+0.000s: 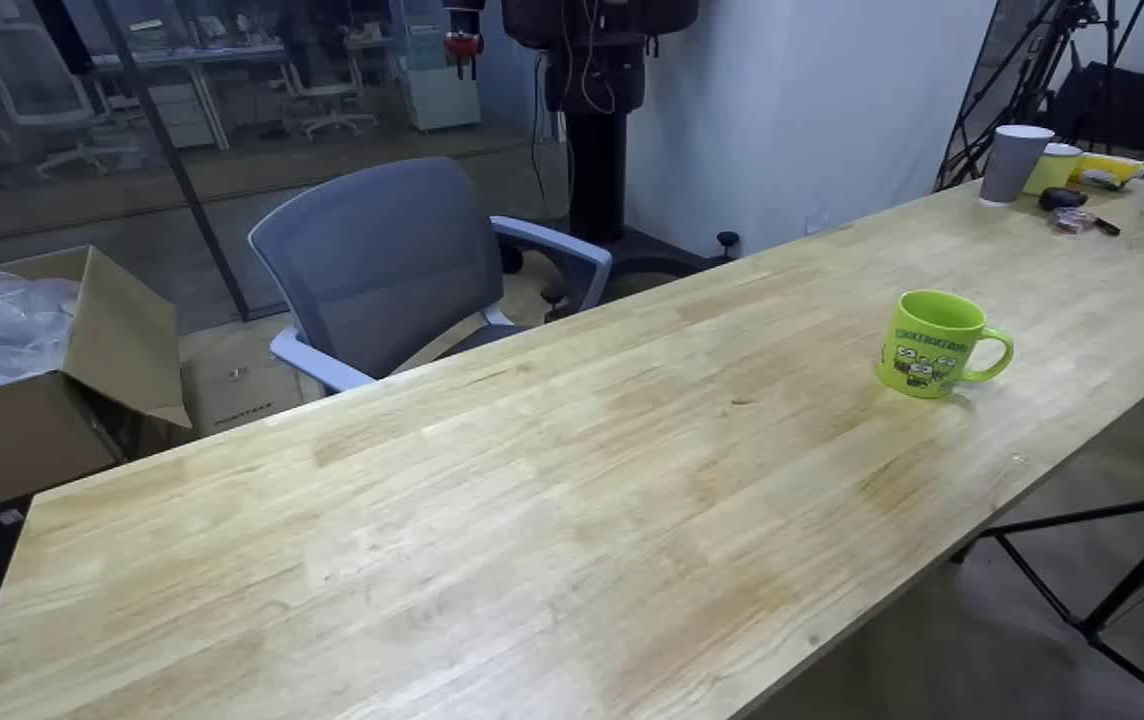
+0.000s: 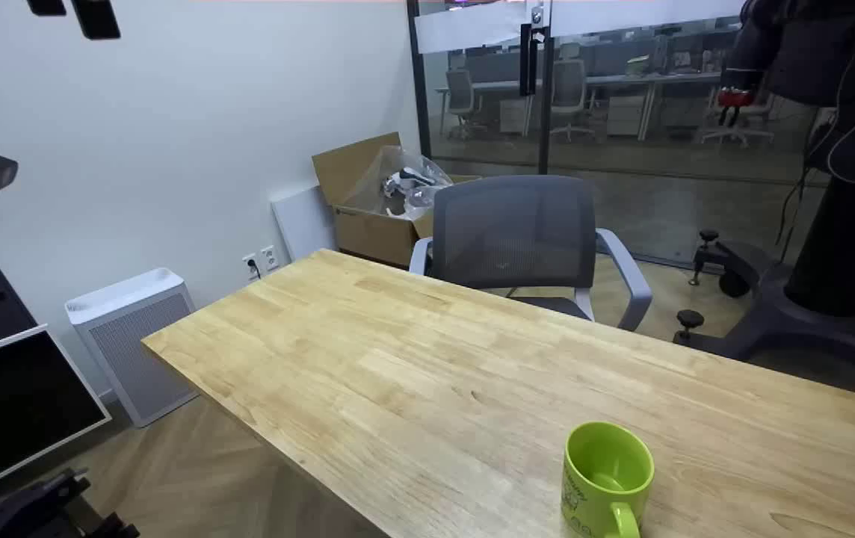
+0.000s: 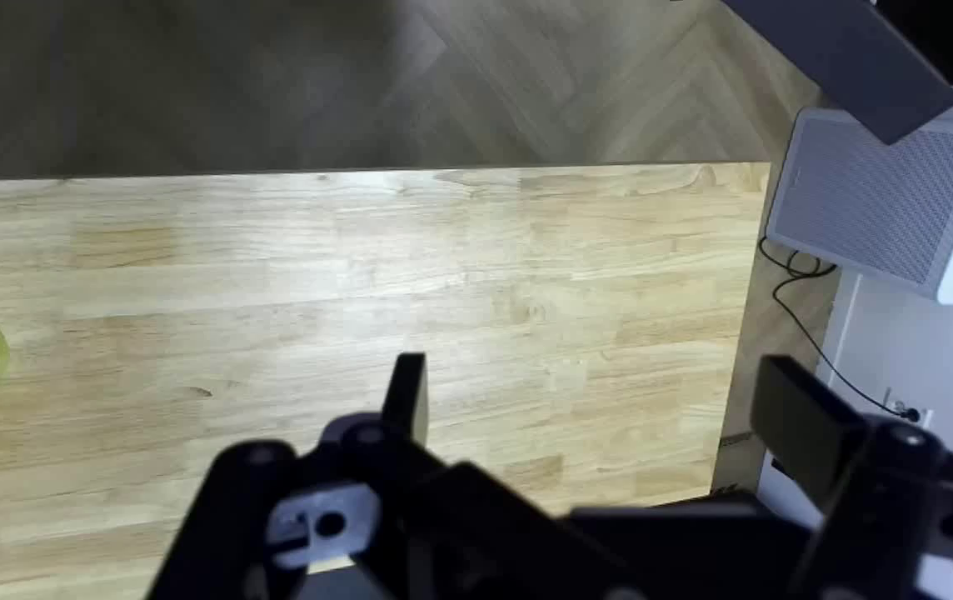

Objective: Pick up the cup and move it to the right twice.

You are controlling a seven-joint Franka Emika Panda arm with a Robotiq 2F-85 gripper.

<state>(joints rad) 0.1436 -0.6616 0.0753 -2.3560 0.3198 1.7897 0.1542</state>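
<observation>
Toward the right of an exterior view, the cup (image 1: 922,345) is judged rigid, light, slick and chippable, best grasped across its body, clear of the loop handle (image 1: 1006,352); lime-green and figure-printed, it is seen upright on the table (image 1: 552,520), while by the gripper (image 3: 596,381), fingers spread, nothing is held.

- Cup (image 1: 917,345): smooth, glossy
- Table (image 1: 572,500): smooth wood, slight sheen
- Chair back (image 1: 387,265): mesh
- Box (image 1: 12,445), left in an exterior view: cardboard
- Wrap (image 1: 27,320): clear, shiny plastic
- Gripper (image 3: 593,400): mostly matt

The pincer (image 3: 597,398) is black, round-jointed (with a silvery, holed plate (image 3: 325,504)).
</observation>
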